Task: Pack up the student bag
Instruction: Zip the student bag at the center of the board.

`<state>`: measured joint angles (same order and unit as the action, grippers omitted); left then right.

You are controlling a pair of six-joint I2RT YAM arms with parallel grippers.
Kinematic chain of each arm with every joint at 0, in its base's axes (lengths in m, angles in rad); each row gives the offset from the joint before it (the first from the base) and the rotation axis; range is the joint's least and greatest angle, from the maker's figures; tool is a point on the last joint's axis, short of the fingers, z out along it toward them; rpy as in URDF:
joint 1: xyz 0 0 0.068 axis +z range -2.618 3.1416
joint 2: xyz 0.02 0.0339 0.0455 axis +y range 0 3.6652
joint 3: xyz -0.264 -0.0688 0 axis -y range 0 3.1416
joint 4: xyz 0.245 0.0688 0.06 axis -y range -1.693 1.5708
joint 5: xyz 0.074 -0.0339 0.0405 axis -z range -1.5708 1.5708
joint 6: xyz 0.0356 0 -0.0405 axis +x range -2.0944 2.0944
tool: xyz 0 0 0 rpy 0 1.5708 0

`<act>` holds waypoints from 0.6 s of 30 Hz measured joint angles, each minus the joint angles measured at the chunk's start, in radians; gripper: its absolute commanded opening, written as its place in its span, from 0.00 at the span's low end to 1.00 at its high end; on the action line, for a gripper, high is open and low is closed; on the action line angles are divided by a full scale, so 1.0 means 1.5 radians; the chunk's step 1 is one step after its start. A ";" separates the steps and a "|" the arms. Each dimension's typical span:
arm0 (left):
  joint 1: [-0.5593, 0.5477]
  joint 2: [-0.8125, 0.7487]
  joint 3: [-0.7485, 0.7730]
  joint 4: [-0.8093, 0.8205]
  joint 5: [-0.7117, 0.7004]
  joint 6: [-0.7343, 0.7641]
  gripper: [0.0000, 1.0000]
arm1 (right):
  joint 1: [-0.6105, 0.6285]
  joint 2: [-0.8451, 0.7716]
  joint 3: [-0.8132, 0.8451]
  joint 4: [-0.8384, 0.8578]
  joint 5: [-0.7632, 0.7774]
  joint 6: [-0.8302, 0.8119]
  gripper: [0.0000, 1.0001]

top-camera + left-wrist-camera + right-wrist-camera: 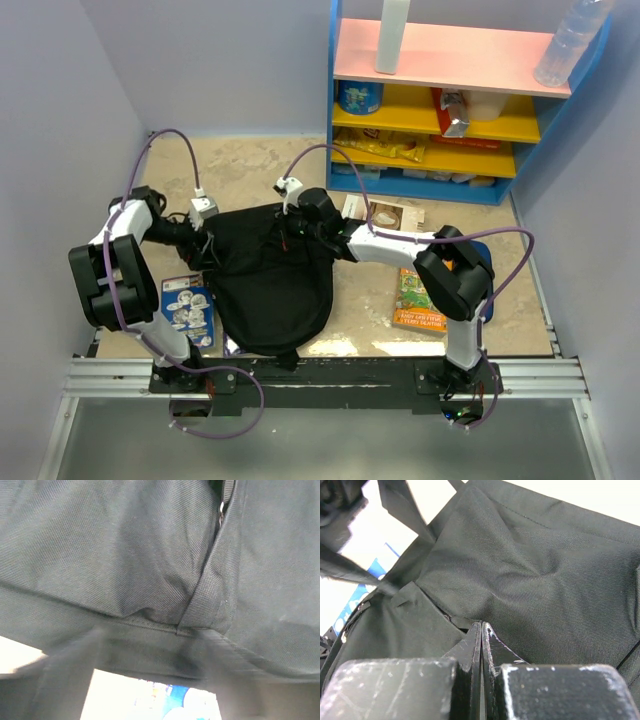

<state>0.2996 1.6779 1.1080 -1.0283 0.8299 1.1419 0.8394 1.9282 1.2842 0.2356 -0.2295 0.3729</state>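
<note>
beige table (260,160), purple walls. bag (270,275) lies centre, between both arms. right gripper (481,625) is fully closed, pinching a fold at the bag's top edge. we read that as holding the mouth up. left gripper (205,243) is at the bag's left edge, fingers blurred, so we can't tell its grip. books (418,300) lie unpacked beside it.

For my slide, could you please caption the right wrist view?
Right gripper, jaws shut, at a fold of the black backpack.

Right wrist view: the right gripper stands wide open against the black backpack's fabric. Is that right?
No. The right gripper is shut, its fingers pressed together, not wide open. It does sit against the fabric of the black backpack. The right wrist view shows this.
</note>
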 measured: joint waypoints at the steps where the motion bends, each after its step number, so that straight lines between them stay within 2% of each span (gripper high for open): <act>1: 0.000 0.000 0.010 -0.012 0.003 0.004 1.00 | 0.000 0.000 0.000 0.000 0.001 0.000 0.00; 8: -0.019 0.000 0.091 -0.131 0.058 0.077 1.00 | -0.004 0.000 0.000 -0.001 0.002 0.000 0.00; 14: -0.144 0.008 0.083 -0.164 0.060 0.113 1.00 | -0.004 0.000 0.000 0.000 0.001 0.000 0.00; 18: -0.153 0.042 0.088 -0.165 0.060 0.119 1.00 | -0.004 0.000 0.000 0.002 0.001 0.000 0.00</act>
<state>0.0700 1.7409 1.2396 -1.2755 0.9203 1.3201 0.8333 1.9282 1.2842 0.2382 -0.2283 0.3729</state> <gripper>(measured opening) 0.997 0.007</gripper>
